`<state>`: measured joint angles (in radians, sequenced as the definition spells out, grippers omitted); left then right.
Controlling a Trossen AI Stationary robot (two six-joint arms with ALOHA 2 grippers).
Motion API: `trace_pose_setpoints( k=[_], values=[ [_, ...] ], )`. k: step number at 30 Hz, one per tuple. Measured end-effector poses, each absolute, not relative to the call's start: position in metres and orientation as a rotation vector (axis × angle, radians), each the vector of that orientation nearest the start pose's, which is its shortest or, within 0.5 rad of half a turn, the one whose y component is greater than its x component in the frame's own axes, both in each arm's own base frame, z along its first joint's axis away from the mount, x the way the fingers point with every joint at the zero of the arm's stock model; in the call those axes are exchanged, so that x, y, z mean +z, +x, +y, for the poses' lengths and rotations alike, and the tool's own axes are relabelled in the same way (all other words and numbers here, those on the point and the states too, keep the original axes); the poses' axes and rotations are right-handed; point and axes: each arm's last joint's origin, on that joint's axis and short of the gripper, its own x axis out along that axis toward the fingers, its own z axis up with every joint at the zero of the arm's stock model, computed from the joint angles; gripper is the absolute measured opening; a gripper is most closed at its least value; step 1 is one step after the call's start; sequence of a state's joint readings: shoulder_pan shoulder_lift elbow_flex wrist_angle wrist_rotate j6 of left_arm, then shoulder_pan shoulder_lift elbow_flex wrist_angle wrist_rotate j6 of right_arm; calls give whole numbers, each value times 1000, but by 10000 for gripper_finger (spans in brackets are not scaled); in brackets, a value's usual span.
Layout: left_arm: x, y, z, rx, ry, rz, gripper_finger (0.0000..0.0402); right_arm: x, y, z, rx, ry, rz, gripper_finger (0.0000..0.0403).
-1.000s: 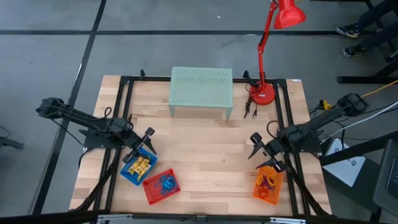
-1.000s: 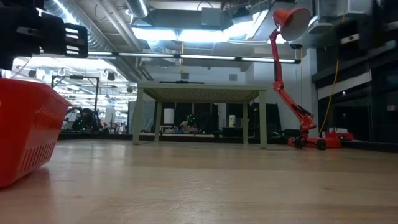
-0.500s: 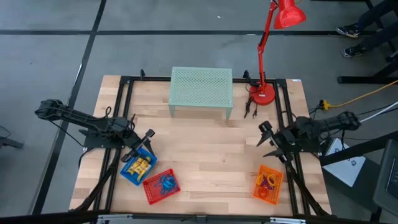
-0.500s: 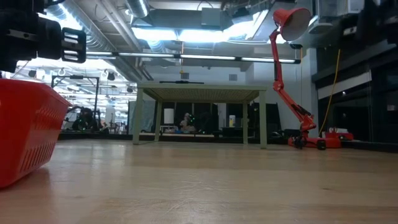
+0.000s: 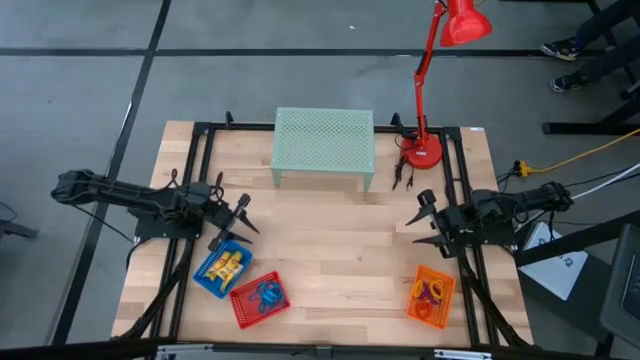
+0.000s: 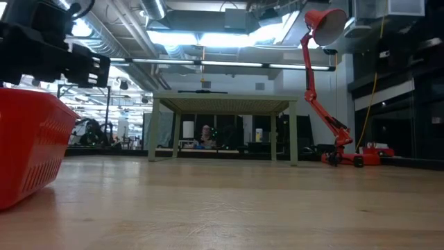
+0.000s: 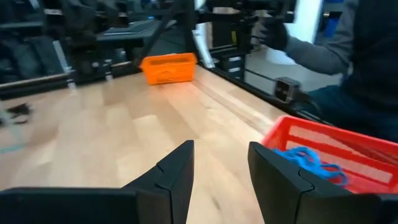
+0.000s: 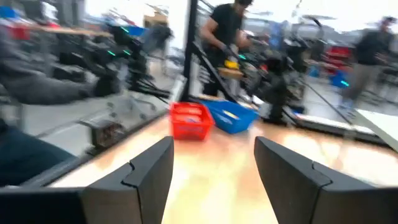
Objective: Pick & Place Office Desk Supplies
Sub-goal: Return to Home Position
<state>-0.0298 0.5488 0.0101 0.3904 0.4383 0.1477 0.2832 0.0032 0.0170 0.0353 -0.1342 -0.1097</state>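
Left tool [image 5: 232, 222] spread wide, empty, right tool [image 5: 420, 216] likewise, blue bands [image 7: 308, 160] half hidden inside red basket [image 7: 348, 132]

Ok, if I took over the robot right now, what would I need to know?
Left gripper: jaws open, empty, by the blue basket.
Right gripper: jaws open, empty, by the orange basket.
Yellow pieces lie in the blue basket, blue bands in the red basket, rings in the orange one.
Done: no loose supplies show on the table.
Left: bring both arms home.
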Motion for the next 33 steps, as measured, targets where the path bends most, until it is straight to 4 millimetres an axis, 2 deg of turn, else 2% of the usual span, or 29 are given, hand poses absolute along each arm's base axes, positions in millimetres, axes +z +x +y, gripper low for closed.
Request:
trace_pose_setpoints(
  k=[3,7,14,20,27,33],
  values=[
    [155,129,-9,-426,113,98,148,170,93,29,346,-110,-42,225],
    [160,129,-4,-435,117,44,148,170,93,29,361,-117,-47,225],
    [154,130,-2,-368,89,115,148,171,93,29,363,-228,-66,225],
    [154,131,-3,-370,5,128,148,171,93,29,364,-226,-66,225],
    [154,131,-3,-370,4,129,148,171,93,29,370,65,-12,225],
    [154,131,-3,-370,4,129,148,171,92,30,370,93,-7,225]
  ],
)
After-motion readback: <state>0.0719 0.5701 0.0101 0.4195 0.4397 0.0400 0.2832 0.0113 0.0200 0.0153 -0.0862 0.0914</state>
